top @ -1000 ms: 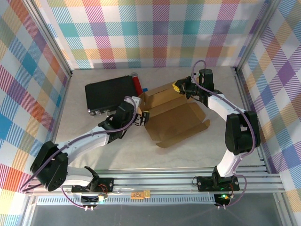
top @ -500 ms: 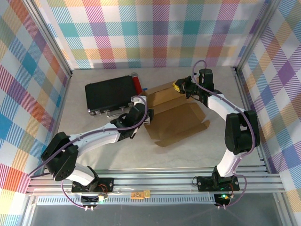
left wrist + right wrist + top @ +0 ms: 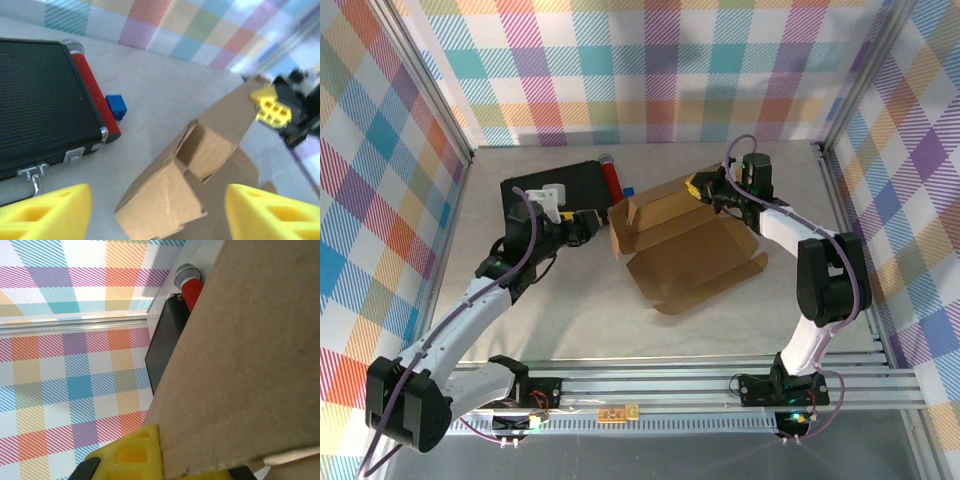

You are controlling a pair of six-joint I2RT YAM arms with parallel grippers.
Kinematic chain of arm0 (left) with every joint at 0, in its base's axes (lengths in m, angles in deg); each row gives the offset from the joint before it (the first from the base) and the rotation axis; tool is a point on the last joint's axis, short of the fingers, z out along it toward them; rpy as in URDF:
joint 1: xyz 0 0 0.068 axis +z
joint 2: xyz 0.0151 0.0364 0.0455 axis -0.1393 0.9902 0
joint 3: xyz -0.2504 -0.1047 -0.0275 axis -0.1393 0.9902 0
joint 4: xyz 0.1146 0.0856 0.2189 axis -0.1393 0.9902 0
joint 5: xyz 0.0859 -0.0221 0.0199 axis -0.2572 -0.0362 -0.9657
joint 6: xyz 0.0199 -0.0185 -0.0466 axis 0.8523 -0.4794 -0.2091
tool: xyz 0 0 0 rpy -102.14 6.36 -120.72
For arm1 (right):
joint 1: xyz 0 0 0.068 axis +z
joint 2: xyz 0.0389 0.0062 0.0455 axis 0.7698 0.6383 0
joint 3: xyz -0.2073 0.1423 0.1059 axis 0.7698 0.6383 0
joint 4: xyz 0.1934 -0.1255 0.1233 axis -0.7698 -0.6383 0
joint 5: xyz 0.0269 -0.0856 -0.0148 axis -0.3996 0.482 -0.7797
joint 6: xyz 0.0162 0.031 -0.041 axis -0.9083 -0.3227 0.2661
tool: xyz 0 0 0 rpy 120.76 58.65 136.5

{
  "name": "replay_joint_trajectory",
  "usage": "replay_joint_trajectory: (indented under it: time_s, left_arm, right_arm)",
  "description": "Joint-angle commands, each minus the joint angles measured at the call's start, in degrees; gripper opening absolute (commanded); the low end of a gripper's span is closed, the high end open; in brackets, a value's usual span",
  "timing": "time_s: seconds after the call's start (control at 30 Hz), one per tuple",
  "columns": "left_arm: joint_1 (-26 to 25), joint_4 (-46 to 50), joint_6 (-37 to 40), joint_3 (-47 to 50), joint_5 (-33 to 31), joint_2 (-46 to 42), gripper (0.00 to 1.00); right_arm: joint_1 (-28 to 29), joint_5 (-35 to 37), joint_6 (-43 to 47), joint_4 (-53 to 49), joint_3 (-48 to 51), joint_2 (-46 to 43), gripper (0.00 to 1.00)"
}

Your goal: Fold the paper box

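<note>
Two claws, box (image 3: 690, 255) half-folded.
The right claw (image 3: 698, 186) clamps its far wall; the left claw (image 3: 588, 217), jaws apart, hovers left and must next tuck the left flap.

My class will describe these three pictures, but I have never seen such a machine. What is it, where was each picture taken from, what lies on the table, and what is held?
These are two robot arms bolted at the near edge of the table, each ending in a two-fingered claw. The wide picture looks down from above and behind them; the other two come from a camera on each wrist. On the table lie a partly folded paper box, a black case, a red cylinder beside it and a blue block. The right claw pinches the box's far edge. The left claw is open, holding nothing.
</note>
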State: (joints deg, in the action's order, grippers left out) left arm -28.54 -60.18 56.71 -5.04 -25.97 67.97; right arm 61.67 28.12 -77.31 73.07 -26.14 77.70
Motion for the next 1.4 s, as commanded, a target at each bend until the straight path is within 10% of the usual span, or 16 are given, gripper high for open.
replay_joint_trajectory:
  time_s: [0.0,0.43,1.37]
  left_arm:
    - [2.2,3.1,8.0,1.1,10.1,4.2,0.57]
    - [1.9,-10.2,28.0,0.5,23.3,18.6,0.49]
    - [-8.3,-23.3,19.6,2.4,4.5,25.4,0.46]
  right_arm:
    - [0.4,-2.0,0.6,2.3,-1.3,0.7,0.0]
    - [0.4,-4.2,2.4,0.5,-2.9,2.5,0.0]
    - [1.1,-3.5,1.0,5.4,2.1,0.4,0.0]
